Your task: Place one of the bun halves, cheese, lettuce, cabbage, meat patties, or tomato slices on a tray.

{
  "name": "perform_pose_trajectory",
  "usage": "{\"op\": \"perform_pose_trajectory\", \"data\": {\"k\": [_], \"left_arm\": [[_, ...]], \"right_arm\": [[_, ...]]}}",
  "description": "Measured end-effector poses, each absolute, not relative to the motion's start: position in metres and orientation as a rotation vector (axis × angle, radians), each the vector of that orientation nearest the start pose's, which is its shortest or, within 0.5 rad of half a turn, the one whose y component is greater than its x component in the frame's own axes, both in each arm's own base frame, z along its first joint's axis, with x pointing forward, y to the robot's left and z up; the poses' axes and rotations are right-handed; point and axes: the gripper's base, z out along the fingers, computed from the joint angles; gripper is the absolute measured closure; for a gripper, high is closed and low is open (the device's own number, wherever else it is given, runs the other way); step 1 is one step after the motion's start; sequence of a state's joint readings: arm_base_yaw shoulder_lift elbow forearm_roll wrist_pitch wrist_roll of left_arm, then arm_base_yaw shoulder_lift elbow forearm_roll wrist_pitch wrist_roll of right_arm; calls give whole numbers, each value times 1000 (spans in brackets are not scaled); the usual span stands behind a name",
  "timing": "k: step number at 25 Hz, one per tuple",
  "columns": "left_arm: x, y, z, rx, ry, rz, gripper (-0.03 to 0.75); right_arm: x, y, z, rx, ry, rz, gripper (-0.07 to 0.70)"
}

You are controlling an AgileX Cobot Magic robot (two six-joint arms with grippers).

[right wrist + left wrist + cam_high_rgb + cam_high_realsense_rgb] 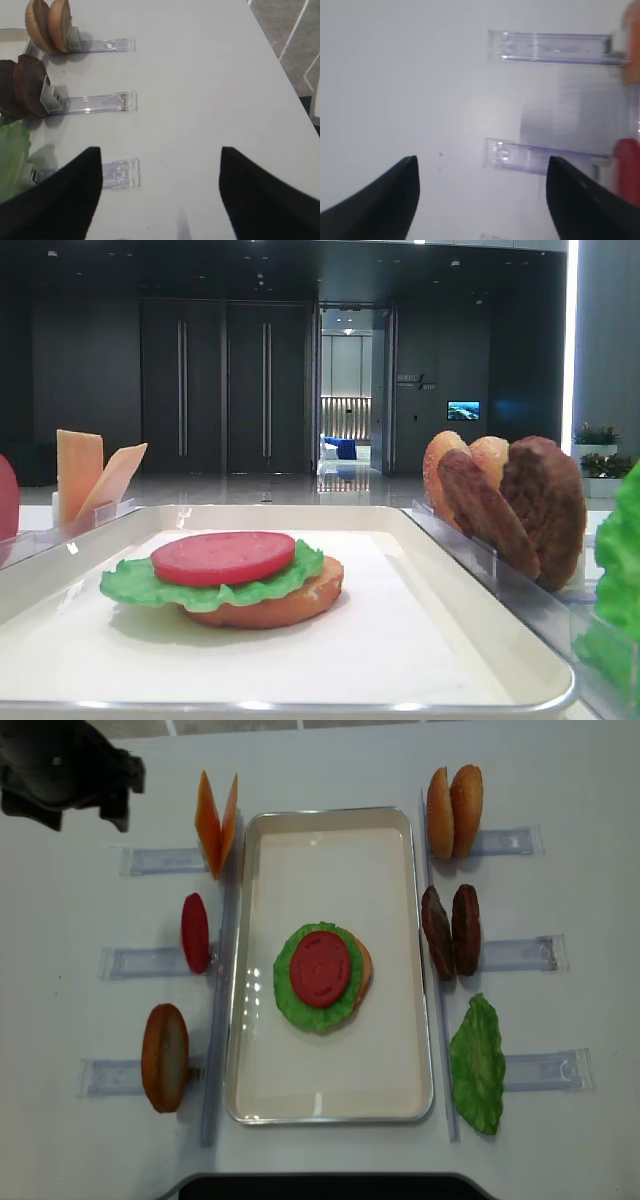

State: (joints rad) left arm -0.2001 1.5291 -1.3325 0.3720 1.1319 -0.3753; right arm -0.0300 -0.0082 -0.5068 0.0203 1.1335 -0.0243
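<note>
The white tray [405, 830] holds a bun half [290, 605] topped with lettuce [290, 1000] and a tomato slice [320, 968]. Left of it stand cheese [215, 820], another tomato slice [195, 932] and a bun half [165, 1057]. On the right are bun halves [455, 810], meat patties [450, 930] and a lettuce leaf [478, 1065]. No separate cabbage is in view. My left gripper [482, 165] is open and empty over bare table near the cheese holder, its arm [60, 765] at the far left. My right gripper [160, 152] is open and empty, beside the lettuce [12, 150].
Clear plastic holders [150, 860] lie in rows on both sides of the tray, some partly bare [120, 172]. The table's right edge [285, 65] runs close to the right gripper. A dark base [320, 1187] sits at the near table edge.
</note>
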Motion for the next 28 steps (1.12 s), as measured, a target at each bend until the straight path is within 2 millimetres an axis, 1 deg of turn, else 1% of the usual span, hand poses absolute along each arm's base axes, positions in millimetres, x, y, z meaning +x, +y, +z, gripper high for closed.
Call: {"op": "perform_pose_trajectory", "data": {"k": [2,4,7,9,12,16,18,21,25,28], "left_arm": [[310,-7,322,-112,2707,415,118],[310,15,322,-135,2722,446,118],[299,32,325,-178,2731,431,118],[284,33,326,-180,2727,425,118],[251,29,323,-222,2714,360,118],[199,22,302,-230,2732,250,118],[173,19,286,-211,2754,225,118],[136,17,271,-190,2736,209,118],[98,15,262,-183,2648,170,118],[75,12,258,-128,2575,133,118]], "right_arm": [[-10,2,273,4,2102,-8,160],[-10,2,273,4,2102,-8,160],[-10,2,273,4,2102,-8,160],[-10,2,273,4,2102,-8,160],[-10,2,273,4,2102,-8,160],[-10,2,273,4,2102,-8,160],[-10,2,273,4,2102,-8,160],[-10,2,273,4,2102,-8,160],[-10,2,273,4,2102,-8,160],[-10,2,273,4,2102,-8,160]]}}
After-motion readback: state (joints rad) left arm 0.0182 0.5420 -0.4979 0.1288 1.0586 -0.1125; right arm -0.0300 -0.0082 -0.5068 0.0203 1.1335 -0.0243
